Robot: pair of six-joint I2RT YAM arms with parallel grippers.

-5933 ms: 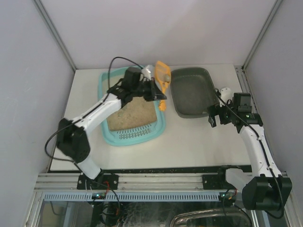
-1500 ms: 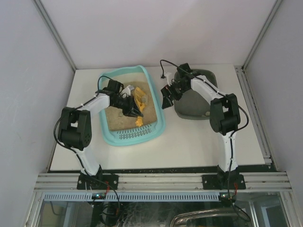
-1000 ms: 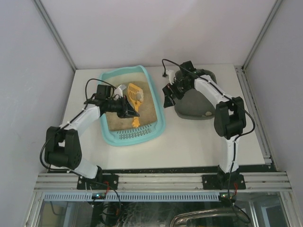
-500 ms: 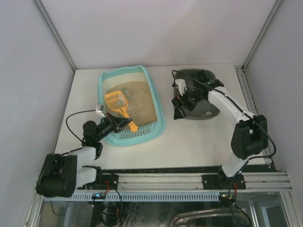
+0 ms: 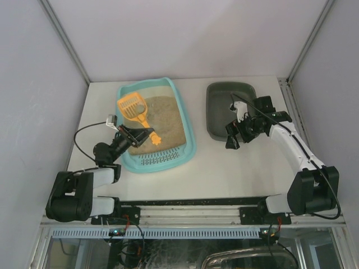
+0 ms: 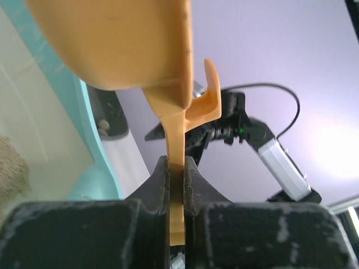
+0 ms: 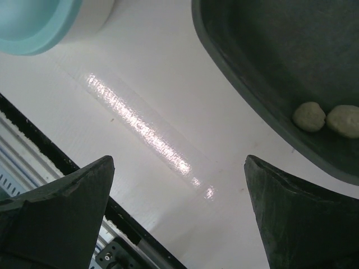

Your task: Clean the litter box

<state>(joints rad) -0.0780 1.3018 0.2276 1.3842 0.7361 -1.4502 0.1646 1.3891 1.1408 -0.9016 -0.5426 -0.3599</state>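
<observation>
Left gripper: clamped tight on the flat handle of the orange scoop. The left wrist view shows the handle pinched between both fingers. The scoop head sits over the far left part of the litter box, tilted up. I see only its underside up close, so I cannot tell whether it carries anything.

Right gripper: fingers spread wide, nothing between them. It hangs over bare table just off the near corner of the grey tray.

The litter box sits left of centre, with the grey tray beside it to the right, apart.

Progress: two pale lumps lie in the grey tray, so I judge some waste is already out. The sand looks even from above, but any lumps left are too small to tell. More sifting is likely due.
</observation>
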